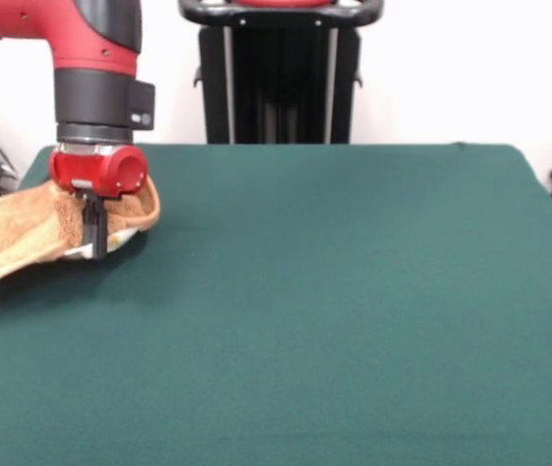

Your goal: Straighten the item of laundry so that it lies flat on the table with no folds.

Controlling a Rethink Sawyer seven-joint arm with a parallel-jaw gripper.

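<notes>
The gripper [94, 243] is pinching the towel [23, 233] edge, jaws clamped on it, at the table [353, 291] left edge. The towel is hanging over that side; pulling outward could be dragging it off, I think.

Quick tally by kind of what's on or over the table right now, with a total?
Towels: 1, the orange-tan towel, rumpled at the table's edge, one end raised at the tool
Robot tools: 1, the tool, down at the towel's raised end
Tables: 1, the green table
Total: 3
</notes>
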